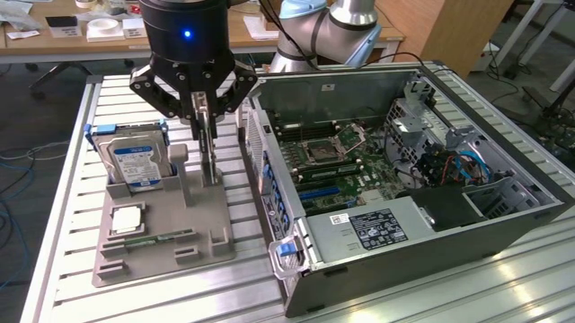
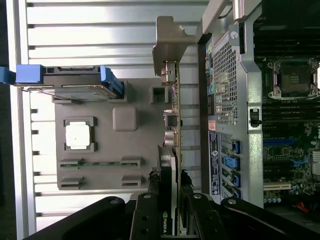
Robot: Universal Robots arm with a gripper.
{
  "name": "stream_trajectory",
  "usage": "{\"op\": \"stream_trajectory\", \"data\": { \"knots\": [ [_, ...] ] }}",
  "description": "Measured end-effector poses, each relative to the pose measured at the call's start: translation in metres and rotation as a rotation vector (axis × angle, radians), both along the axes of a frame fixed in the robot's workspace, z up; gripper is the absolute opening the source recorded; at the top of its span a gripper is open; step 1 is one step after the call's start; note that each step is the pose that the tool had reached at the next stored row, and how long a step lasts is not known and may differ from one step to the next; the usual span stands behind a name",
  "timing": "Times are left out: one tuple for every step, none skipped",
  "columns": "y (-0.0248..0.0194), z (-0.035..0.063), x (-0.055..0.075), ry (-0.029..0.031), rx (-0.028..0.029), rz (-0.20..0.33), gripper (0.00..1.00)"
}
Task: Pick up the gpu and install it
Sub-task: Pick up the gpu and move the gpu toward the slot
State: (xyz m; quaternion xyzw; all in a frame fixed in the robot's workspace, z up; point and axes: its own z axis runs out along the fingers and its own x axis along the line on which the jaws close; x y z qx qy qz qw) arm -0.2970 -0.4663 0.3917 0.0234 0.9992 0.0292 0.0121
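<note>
The gpu (image 1: 209, 151) hangs on edge as a thin dark card below my gripper (image 1: 204, 113), which is shut on its upper part. Its lower end sits just at the grey holder tray (image 1: 209, 232); I cannot tell whether it still touches the tray. In the wrist view the gpu (image 2: 172, 100) runs lengthwise away from my gripper (image 2: 170, 212), silver end bracket (image 2: 167, 40) at the far end and the black cooler between the fingers (image 2: 149, 210). The open computer case (image 1: 395, 252) stands right beside it on the exterior view's right, its motherboard (image 1: 332, 158) exposed.
On the grey tray (image 2: 145, 135) a hard drive (image 1: 134, 158) stands in blue rails, with a CPU (image 1: 126, 220) and a green memory stick (image 1: 153, 239) lying nearer the front. Blue expansion slots (image 1: 319, 195) lie inside the case. The case's rear wall (image 2: 225, 90) is close to the card.
</note>
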Motion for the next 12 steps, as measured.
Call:
{"op": "stream_trajectory", "data": {
  "knots": [
    [0.0, 0.0, 0.0, 0.0, 0.0, 0.0, 0.27],
    [0.0, 0.0001, 0.0, 0.0, -0.0001, 0.0, 0.27],
    [0.0, 0.0001, 0.0, 0.0001, -0.0002, 0.0, 0.27],
    [0.0, 0.0001, 0.0, 0.0001, -0.0002, 0.0, 0.27],
    [0.0, 0.0001, 0.0, 0.0001, -0.0001, 0.0, 0.27],
    [0.0, 0.0001, 0.0, 0.0002, -0.0002, 0.0, 0.27],
    [0.0, 0.0001, 0.0, 0.0001, -0.0002, 0.0, 0.27],
    [0.0, 0.0001, 0.0, 0.0001, -0.0002, 0.0, 0.27],
    [0.0, 0.0004, -0.0001, 0.0002, -0.0002, 0.0, 0.27],
    [0.0, 0.0012, 0.0, 0.0004, -0.0004, 0.0, 0.27],
    [0.0, 0.0022, 0.0, 0.0003, -0.0003, 0.0, 0.27],
    [0.0, 0.0038, 0.0, 0.0002, -0.0003, 0.0, 0.27]
  ]
}}
